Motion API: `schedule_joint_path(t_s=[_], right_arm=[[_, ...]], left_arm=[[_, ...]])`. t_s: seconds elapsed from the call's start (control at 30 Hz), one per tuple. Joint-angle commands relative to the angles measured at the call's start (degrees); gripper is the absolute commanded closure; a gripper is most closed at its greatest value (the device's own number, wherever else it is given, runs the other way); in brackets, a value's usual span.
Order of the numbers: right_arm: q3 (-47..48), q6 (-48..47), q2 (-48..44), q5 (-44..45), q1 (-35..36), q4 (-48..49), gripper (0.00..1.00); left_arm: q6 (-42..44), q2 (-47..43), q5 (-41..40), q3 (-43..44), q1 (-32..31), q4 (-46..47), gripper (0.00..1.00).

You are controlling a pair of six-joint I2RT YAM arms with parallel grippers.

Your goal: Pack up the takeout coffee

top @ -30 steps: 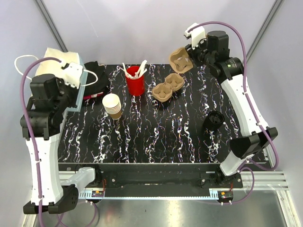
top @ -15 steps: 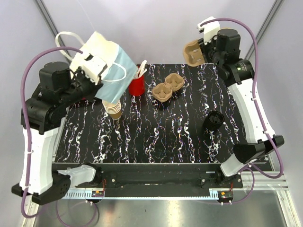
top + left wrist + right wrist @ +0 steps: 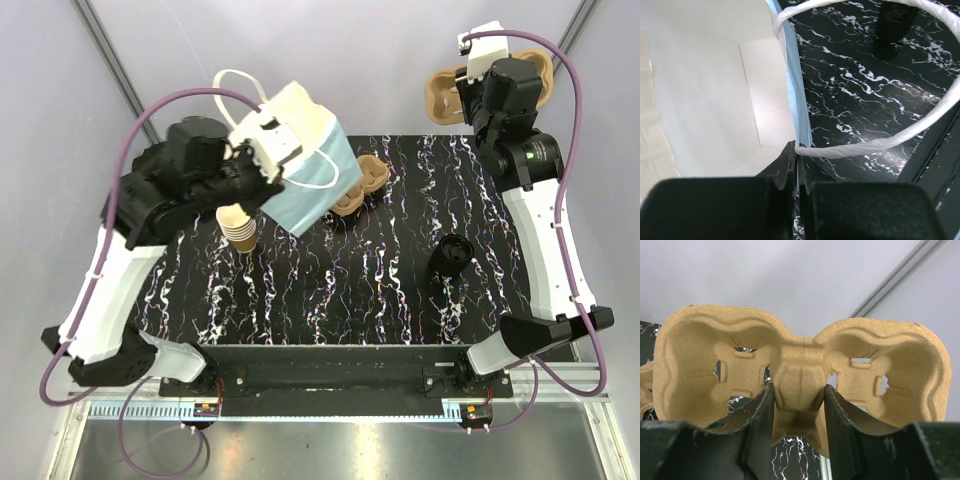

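Over the left half of the black, white-veined marble-look table (image 3: 330, 300), a big light-blue paper bag with a white inside (image 3: 312, 175) is hanging tilted in mid-air. The left gripper (image 3: 796, 156) is clamping down hard on the bag's top edge, one finger inside and one outside. One of the bag's white cord handles (image 3: 880, 142) is looping out to the side.

Way up past the far right corner, the right gripper (image 3: 799, 415) is holding a brown moulded-pulp two-cup carrier (image 3: 445, 95) off the table. Its fingers are squeezing the carrier's middle ridge from both sides.

A second matching pulp carrier (image 3: 372, 176) is sitting on the table near the far edge, partly hidden behind the bag.

The small stack of tan kraft-paper cups with the white inside (image 3: 238, 226) is standing upright on the left part of the table, just below the left arm's wrist and beside the bag's lower corner. Neither gripper is touching it, and I can't tell if the bag is.

A small black round ribbed piece (image 3: 452, 255) is sitting on the right side, well apart from everything else.
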Motion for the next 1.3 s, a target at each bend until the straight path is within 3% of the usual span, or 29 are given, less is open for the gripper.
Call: schedule_joint_path(t_s=[0.0,0.33,0.5,0.9,1.27], right_arm=[[-0.84,0.91,-2.32,4.27,-0.13,3.42,0.63],[-1.81,-0.06,-2.32,4.62,-0.13,4.30,0.63],[-2.16,-0.14,-2.58,3.83,-0.21,4.56,0.63],[-7.43,-0.58,-5.04,2.34,-0.13,6.05,0.62],[-9.28,-1.46,-5.57,3.22,-0.21,7.64,0.62]], left_arm=[[-3.82,1.78,-3.76,0.11,-4.92,3.76,0.98],[-11.11,5.29,-11.06,-11.92,-10.12,10.17,0.99],[-14.89,8.46,-12.99,-13.43,-12.41,10.97,1.00],[-19.11,14.70,-11.23,-11.32,-15.31,10.79,1.00],[-17.71,15.23,-18.35,-1.91,-21.37,10.09,1.00]])
